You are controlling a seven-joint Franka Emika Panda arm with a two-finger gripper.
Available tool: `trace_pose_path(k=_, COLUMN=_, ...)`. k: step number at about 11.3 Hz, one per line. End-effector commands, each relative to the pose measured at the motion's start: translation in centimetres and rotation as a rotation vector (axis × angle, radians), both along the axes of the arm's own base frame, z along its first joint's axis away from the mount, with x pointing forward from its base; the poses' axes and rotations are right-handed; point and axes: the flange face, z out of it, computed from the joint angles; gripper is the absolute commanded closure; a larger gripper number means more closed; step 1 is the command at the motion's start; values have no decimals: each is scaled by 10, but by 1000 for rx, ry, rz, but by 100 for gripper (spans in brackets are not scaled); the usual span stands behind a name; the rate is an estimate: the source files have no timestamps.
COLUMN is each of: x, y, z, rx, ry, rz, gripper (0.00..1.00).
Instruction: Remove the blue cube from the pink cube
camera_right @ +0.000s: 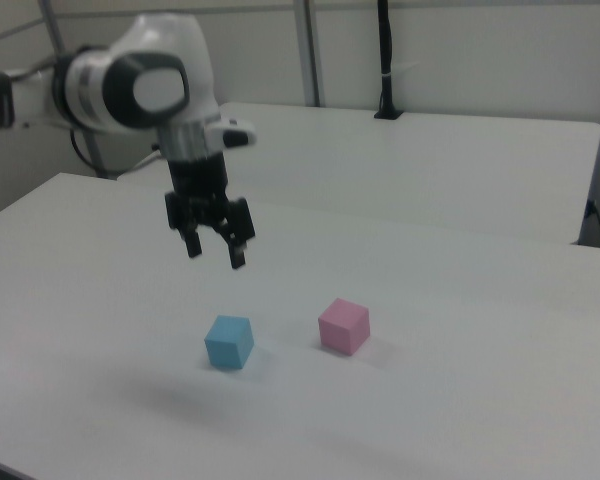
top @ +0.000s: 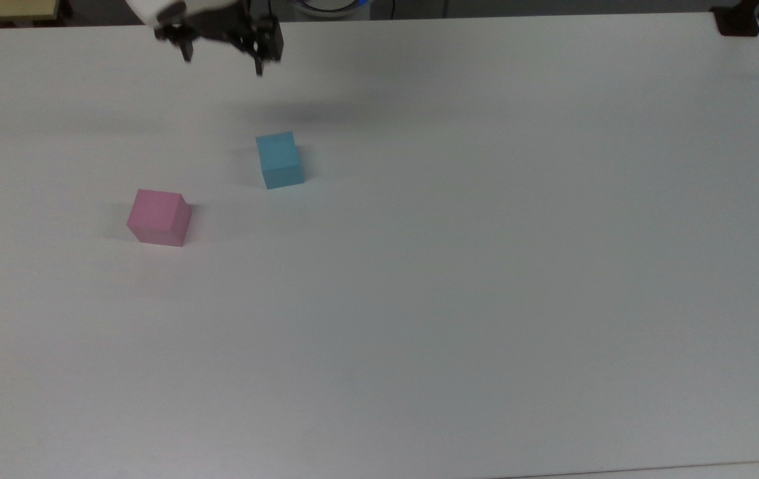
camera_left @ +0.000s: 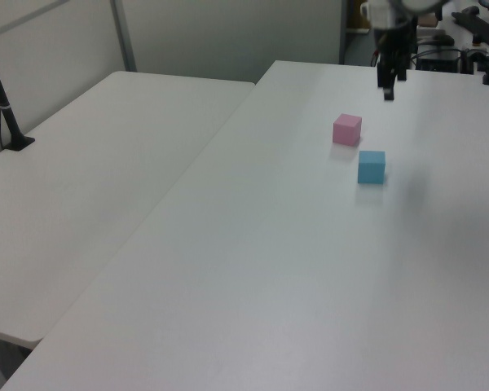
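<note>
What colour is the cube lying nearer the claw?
Light sky blue, plain faces; the blue cube shows best in the top view.

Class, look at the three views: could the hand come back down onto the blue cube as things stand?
Probably yes. The hand hangs open above the table, and the blue cube sits alone with its top bare, apart from the pink cube. Nothing stands between them.
</note>
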Motion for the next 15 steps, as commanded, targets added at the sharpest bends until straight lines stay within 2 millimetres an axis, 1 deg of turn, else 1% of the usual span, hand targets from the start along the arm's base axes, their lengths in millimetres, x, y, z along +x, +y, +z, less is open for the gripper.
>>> trace_pose_path(k=1, x=-12, y=-18, z=81, rx=85, ry=-15, rz=-73, gripper=0)
trace_pose_path(k=3, x=-25, y=-40, z=107, rx=126, ry=-71, rz=-108, gripper=0)
trace_pose_path(k=4, x=-25, y=-41, z=113, rx=126, ry=-85, rz=-85, gripper=0)
trace_pose_path(k=5, x=-23, y=-44, z=124, rx=125, ry=-111, rz=-45, gripper=0)
trace_pose_path(k=7, x=-18, y=-47, z=130, rx=117, ry=-151, rz=47, gripper=0)
trace_pose_path(k=8, x=-14, y=-45, z=131, rx=111, ry=-173, rz=76, gripper=0)
trace_pose_path(k=10, x=-10, y=-44, z=126, rx=107, ry=-170, rz=109, gripper=0)
trace_pose_path(k=12, x=-10, y=-45, z=126, rx=117, ry=-171, rz=195, gripper=0)
trace_pose_path(k=15, x=-9, y=-45, z=125, rx=118, ry=-174, rz=175, gripper=0)
